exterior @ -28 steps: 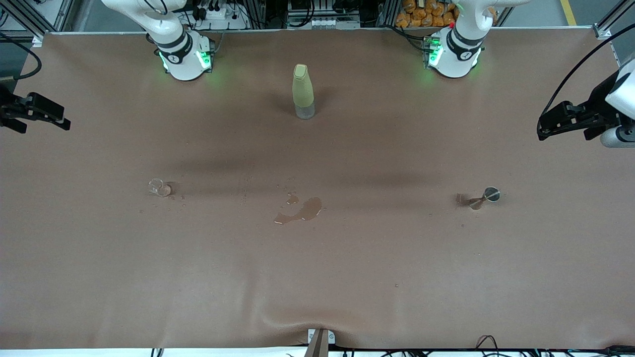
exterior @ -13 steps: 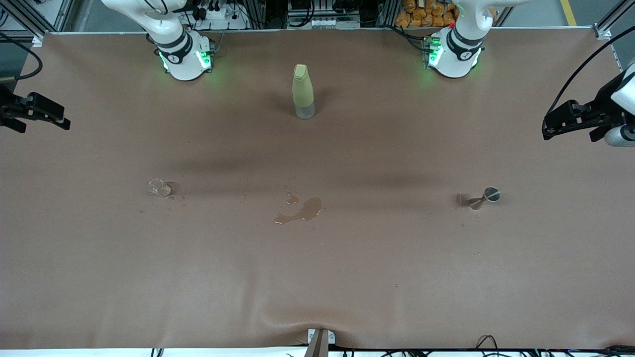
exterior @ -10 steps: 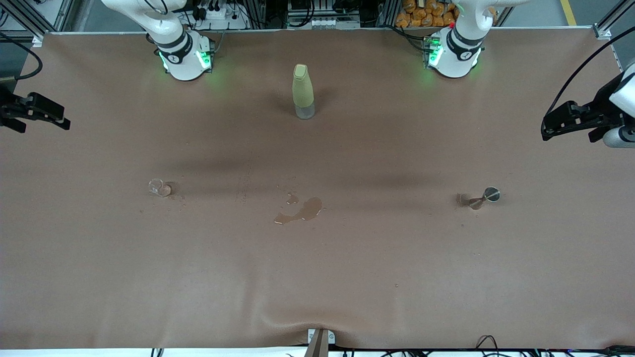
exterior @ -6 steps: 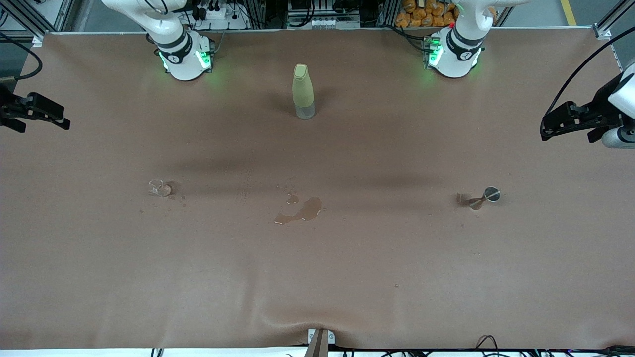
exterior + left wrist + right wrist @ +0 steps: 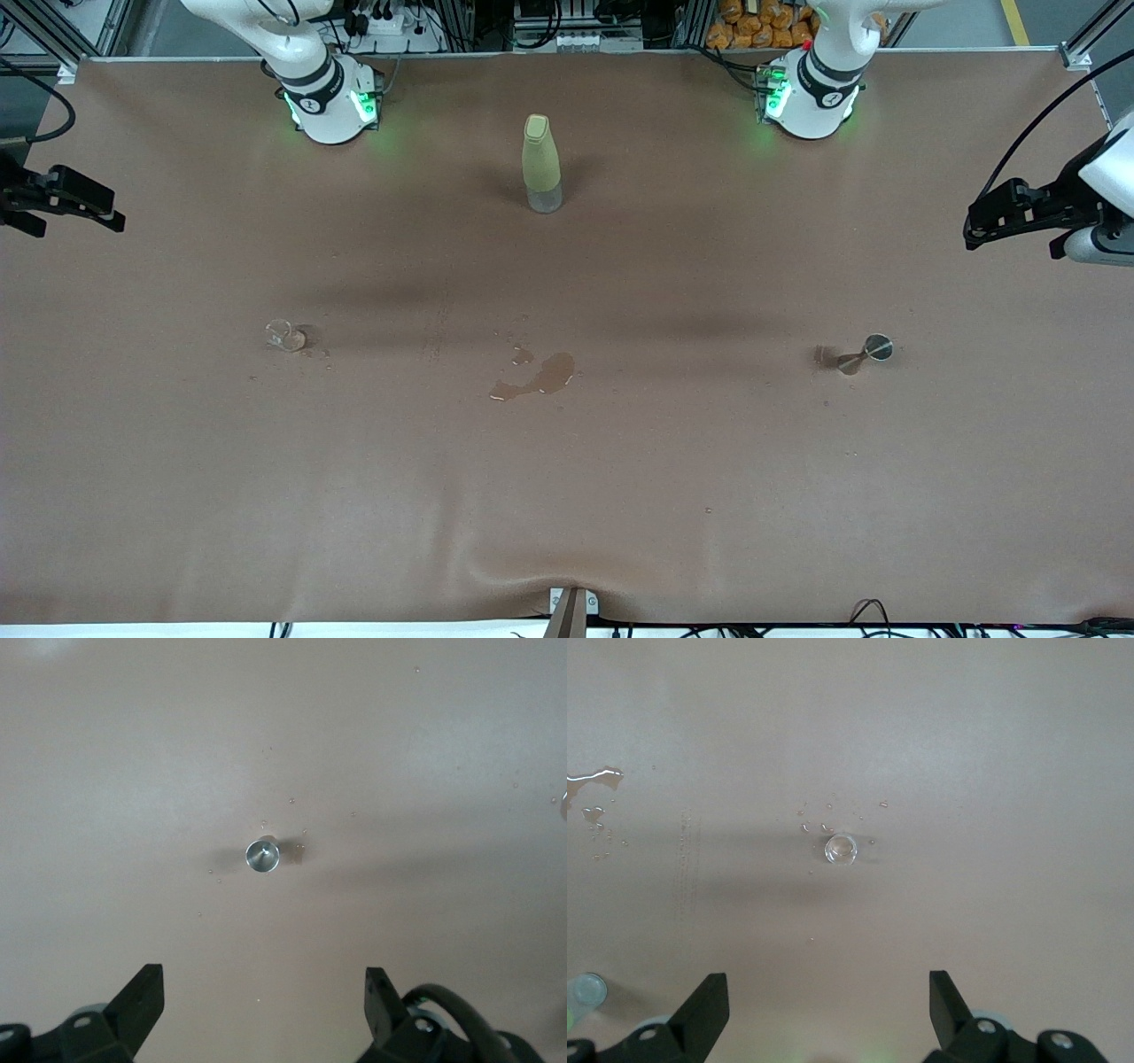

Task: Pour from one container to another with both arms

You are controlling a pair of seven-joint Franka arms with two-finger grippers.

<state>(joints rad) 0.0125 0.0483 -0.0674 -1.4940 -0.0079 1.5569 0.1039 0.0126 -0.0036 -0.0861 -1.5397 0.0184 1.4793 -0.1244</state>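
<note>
Containers, a small clear glass cup [image 5: 284,335] and a small metal jigger [image 5: 866,352], are left untouched on the brown counter [image 5: 567,496], well apart, while the left gripper [image 5: 992,215] is shifted slightly at its end with fingers released and empty, like the waiting right gripper [image 5: 75,199], so pouring is not begun.

A high front camera looks down across the whole brown surface [image 5: 567,461] toward both arm bases. Each wrist camera looks straight down from well above: the left over a small metal cup [image 5: 261,856], the right over a clear glass [image 5: 841,850], both also visible from the front.
</note>
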